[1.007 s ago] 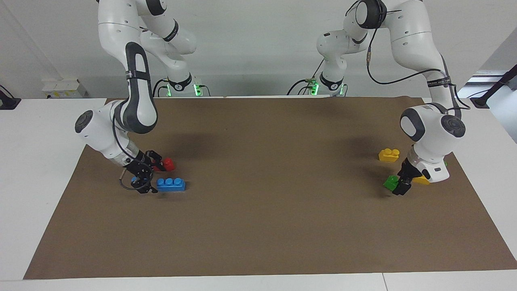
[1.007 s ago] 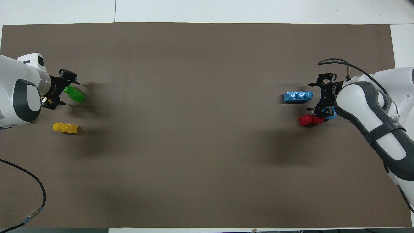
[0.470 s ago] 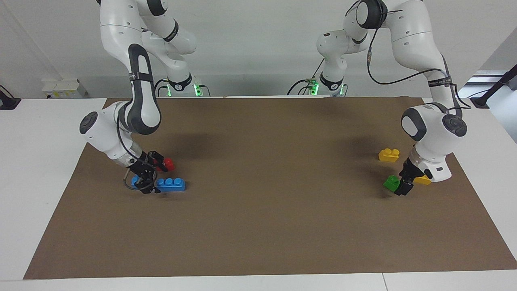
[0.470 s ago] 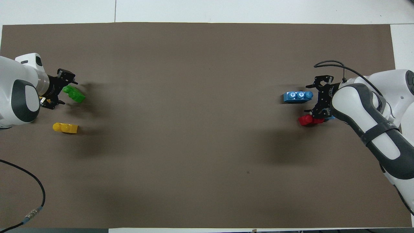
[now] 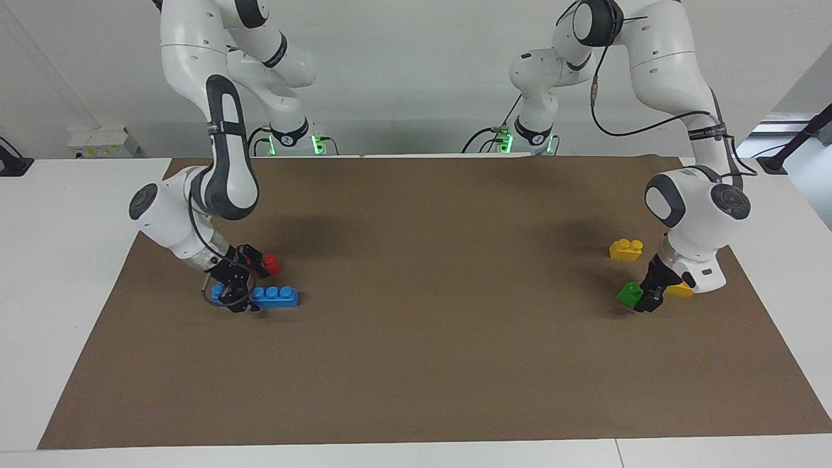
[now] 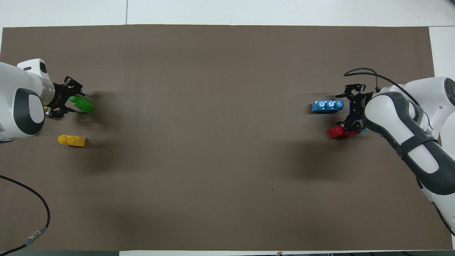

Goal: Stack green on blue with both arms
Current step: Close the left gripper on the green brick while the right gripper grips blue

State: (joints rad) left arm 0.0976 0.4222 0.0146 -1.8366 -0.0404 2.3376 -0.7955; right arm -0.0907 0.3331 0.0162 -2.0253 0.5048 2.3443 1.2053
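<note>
1. Green brick [image 5: 629,293] sits at the left arm's end of the bench, between the left hand [image 6: 67,102] fingers, which look half closed around it; can't tell if it's pinched yet.
2. I'd square the grip before lifting.
3. Right hand [image 5: 235,286] is spread wide at the end of the blue brick [image 5: 275,296], low by the bench.

Bricks [image 5: 275,296] on brown table mat [image 5: 429,364]

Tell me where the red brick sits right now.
The red brick lies at the right arm's end of the table, just nearer to the robots than the blue brick, with the right end effector beside both.
</note>
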